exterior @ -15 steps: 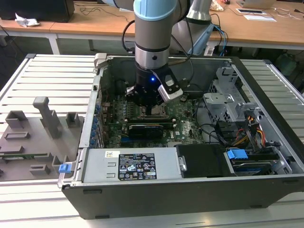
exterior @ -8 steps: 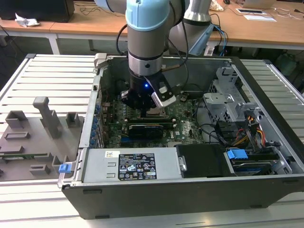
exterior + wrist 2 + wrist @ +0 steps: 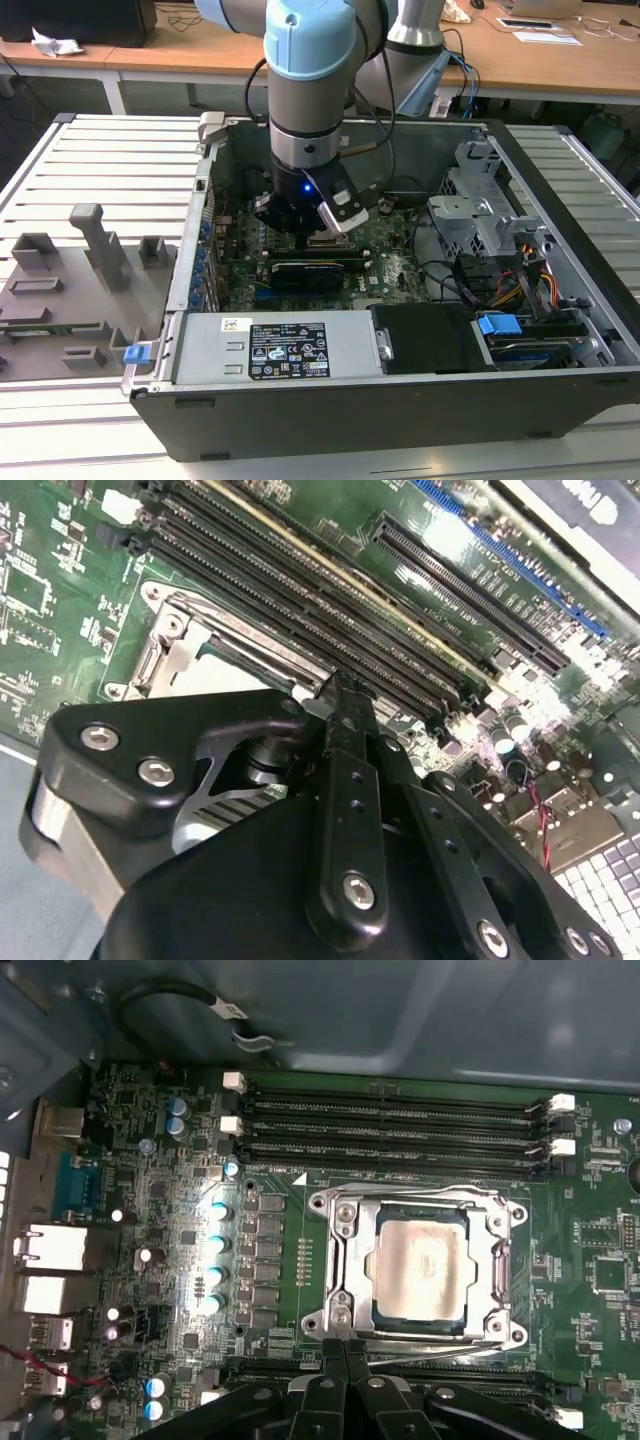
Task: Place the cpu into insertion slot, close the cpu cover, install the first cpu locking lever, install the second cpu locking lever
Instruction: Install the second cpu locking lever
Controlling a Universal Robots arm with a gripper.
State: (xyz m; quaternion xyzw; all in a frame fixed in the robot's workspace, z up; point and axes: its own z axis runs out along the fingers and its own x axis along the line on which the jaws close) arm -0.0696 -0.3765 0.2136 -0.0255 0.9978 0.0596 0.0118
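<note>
one cpu (image 3: 423, 1262) under closed cpu cover (image 3: 352, 1260)

You are looking at a robotics lab or test workshop: an opened computer case (image 3: 400, 300) lies on a slatted aluminium worktop (image 3: 110, 170) beside grey fixture blocks (image 3: 90, 270), with wooden desks (image 3: 560, 60) and loose cables behind.

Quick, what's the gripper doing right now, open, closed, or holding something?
Gripper: shut, holding nothing, its fingertips together at the edge of the cpu cover, which lies down around the cpu.
</note>
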